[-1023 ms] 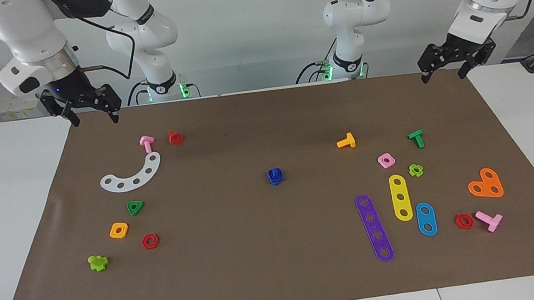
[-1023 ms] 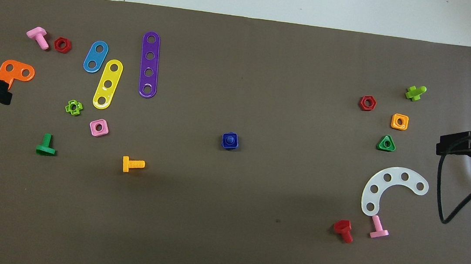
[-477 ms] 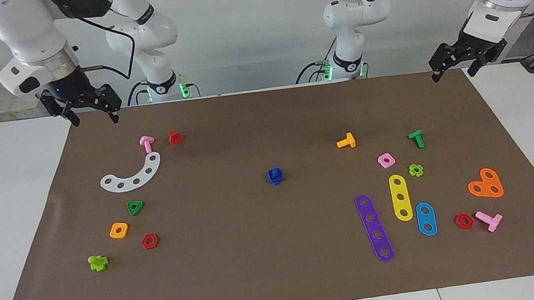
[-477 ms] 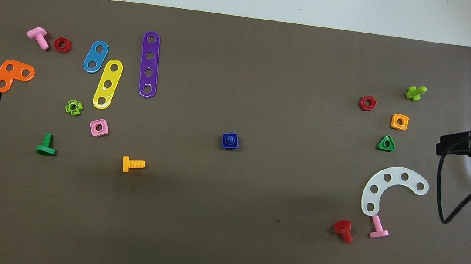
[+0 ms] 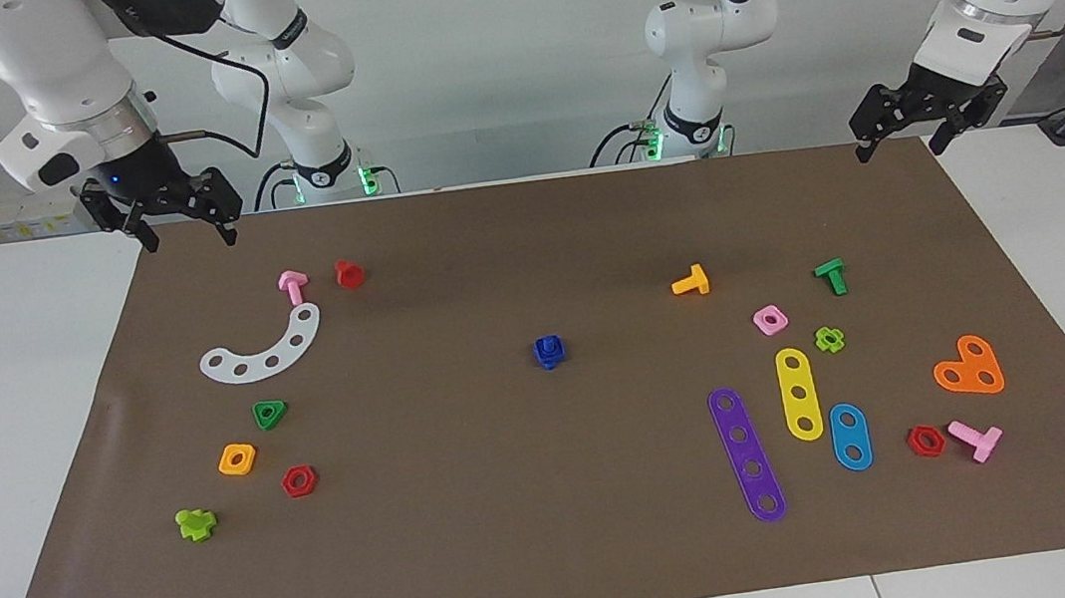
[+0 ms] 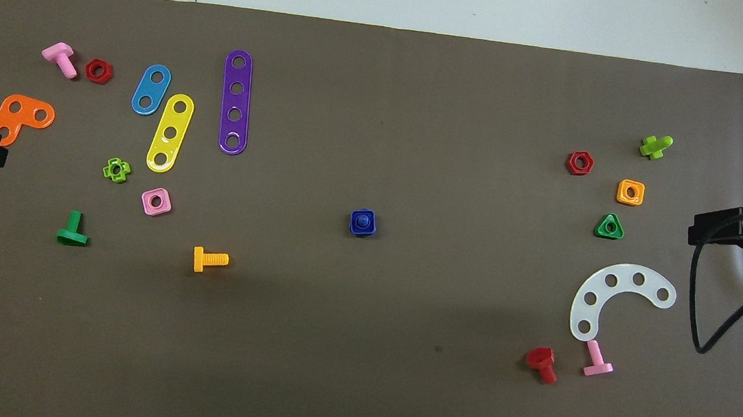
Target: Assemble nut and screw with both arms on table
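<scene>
The facing view sits high across the table [image 5: 25, 417], looking toward 12 o'clock at the 2 arms' bases. The overhead view hangs above the robots' end, looking steeply down and forward. Both stand well back and share the brown mat [image 5: 560, 537] [image 6: 353, 386], seen half a turn apart.

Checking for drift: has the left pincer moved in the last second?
Yes. The left pincer has shifted toward the mat's corner at the left arm's end and sits at about the same height in the facing view.
</scene>
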`<state>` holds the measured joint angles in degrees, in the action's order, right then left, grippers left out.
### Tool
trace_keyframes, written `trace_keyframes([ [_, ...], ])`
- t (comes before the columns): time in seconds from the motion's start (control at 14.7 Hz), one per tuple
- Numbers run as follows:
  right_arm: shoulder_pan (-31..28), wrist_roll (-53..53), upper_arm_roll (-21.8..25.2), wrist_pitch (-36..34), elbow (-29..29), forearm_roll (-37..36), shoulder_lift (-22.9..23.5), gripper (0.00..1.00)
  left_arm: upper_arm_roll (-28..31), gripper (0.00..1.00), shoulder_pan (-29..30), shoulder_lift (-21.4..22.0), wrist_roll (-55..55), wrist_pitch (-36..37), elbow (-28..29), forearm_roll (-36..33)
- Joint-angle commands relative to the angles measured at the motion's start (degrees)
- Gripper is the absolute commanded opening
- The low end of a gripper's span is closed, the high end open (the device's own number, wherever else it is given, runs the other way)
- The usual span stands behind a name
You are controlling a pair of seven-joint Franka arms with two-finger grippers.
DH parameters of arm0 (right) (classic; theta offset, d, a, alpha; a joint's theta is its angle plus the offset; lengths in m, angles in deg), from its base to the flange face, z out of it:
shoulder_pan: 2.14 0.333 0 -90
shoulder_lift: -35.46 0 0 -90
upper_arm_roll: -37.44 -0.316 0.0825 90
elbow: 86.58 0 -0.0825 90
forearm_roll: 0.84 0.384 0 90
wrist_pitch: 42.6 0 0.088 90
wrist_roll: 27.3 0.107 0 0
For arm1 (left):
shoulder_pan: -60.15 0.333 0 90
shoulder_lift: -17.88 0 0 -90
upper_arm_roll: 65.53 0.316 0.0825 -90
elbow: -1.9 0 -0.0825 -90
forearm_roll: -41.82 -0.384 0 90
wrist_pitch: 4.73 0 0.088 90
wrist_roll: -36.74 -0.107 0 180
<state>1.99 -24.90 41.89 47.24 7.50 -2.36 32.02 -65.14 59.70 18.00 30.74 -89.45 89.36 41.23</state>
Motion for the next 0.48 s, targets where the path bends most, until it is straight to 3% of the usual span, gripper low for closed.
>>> trace_keyframes([
  [0.0,-0.1,-1.3,0.1,-0.8,0.2,0.2,-0.8,1.00,0.0,1.00,-0.4,-0.7,-0.8,0.8,-1.7,0.0],
  [0.41,-0.1,-1.3,0.1,-0.8,0.2,0.2,-0.8,1.00,-0.5,1.00,-0.4,-0.6,-0.8,0.9,-1.7,0.2],
])
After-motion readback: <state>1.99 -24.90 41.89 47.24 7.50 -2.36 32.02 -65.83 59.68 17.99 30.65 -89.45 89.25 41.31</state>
